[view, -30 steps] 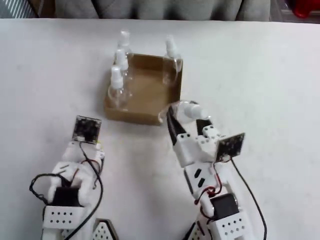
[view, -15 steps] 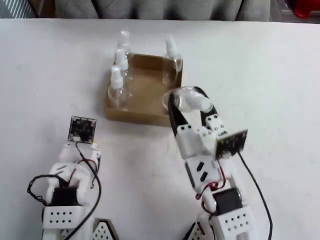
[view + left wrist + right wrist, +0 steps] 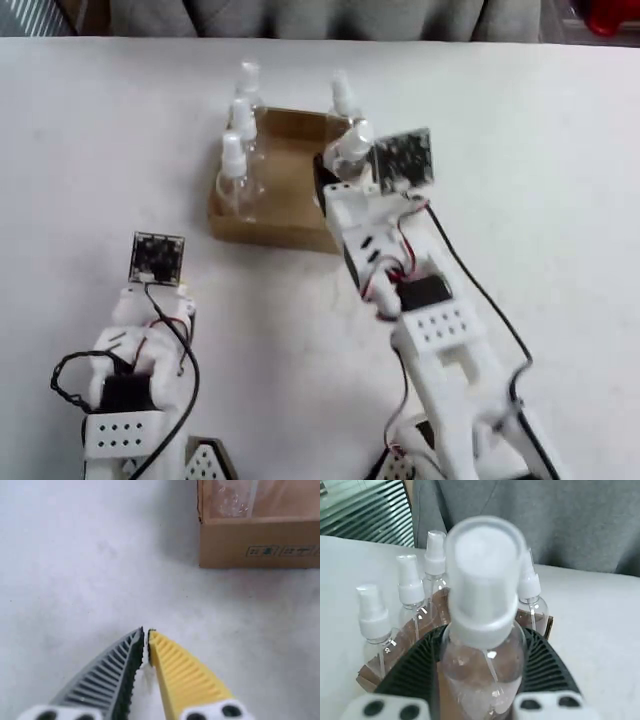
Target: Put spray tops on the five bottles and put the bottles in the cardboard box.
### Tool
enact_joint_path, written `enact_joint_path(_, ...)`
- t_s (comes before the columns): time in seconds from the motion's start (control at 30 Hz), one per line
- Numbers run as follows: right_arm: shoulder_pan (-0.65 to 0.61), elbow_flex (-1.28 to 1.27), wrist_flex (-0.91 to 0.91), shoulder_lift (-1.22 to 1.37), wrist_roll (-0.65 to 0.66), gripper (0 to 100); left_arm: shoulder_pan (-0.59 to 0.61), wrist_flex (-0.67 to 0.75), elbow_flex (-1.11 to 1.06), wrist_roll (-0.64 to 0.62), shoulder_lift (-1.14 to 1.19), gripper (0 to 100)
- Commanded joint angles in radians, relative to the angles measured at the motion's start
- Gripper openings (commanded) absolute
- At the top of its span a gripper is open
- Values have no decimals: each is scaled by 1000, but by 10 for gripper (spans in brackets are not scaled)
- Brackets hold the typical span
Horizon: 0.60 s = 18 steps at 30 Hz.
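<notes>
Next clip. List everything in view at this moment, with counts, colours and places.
cardboard box: one, brown, far middle of the table.
spray bottles in the box: four, clear with white tops, three along one side, one at the opposite far corner.
held spray bottle: one, clear with white top, above the box.
table: one, white.
left gripper: grey and yellow fingers shut, over bare table short of the box.
right gripper: black fingers shut on the held spray bottle.

High view fixed overhead, looking down on table (image 3: 540, 120), left wrist view low, near its surface, facing cardboard box (image 3: 250, 545), right wrist view close, looking across box, box shared by all.
</notes>
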<state>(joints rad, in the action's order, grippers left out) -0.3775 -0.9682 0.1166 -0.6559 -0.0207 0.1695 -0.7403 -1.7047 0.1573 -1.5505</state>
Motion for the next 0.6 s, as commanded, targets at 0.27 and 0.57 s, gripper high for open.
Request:
enact_joint_path(0.27,7,181,-228,381,3,15,8,31,5,77,-8,24)
enact_joint_path(0.57,21,249,-225,495,6,15,7,32,5,78,-8,24)
